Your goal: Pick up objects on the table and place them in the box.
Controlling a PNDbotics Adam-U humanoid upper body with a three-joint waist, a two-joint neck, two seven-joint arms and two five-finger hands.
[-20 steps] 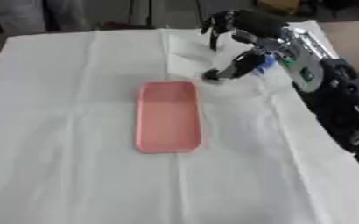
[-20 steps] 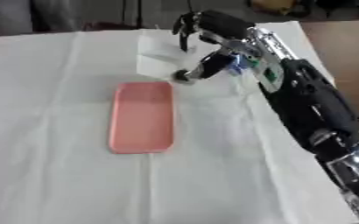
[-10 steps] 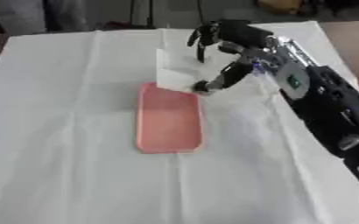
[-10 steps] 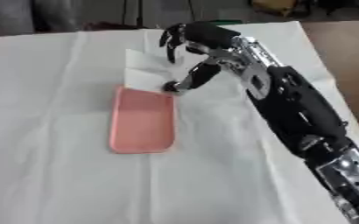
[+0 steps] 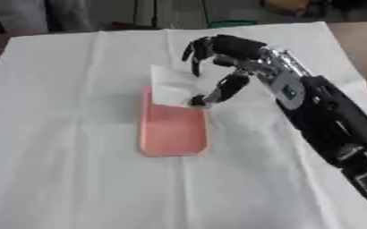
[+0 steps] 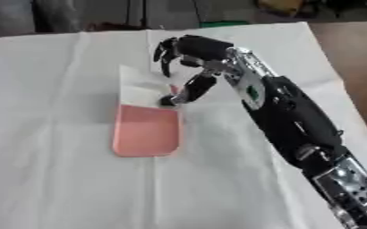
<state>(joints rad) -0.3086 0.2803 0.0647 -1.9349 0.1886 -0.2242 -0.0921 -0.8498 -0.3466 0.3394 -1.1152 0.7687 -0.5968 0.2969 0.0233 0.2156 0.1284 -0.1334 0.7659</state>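
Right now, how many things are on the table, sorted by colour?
Pink: 1, a flat pink rounded rectangular tray.
White: 1, a thin white paper-like sheet that overlaps the tray's far end, touched by the right hand.
Total: 2, both on the white tablecloth.

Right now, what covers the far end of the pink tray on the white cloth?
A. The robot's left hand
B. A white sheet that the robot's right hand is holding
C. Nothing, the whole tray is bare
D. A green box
B. A white sheet lies over the far end of the pink tray, and the right hand has its fingers curled at the sheet's upper edge and its thumb at the lower corner.
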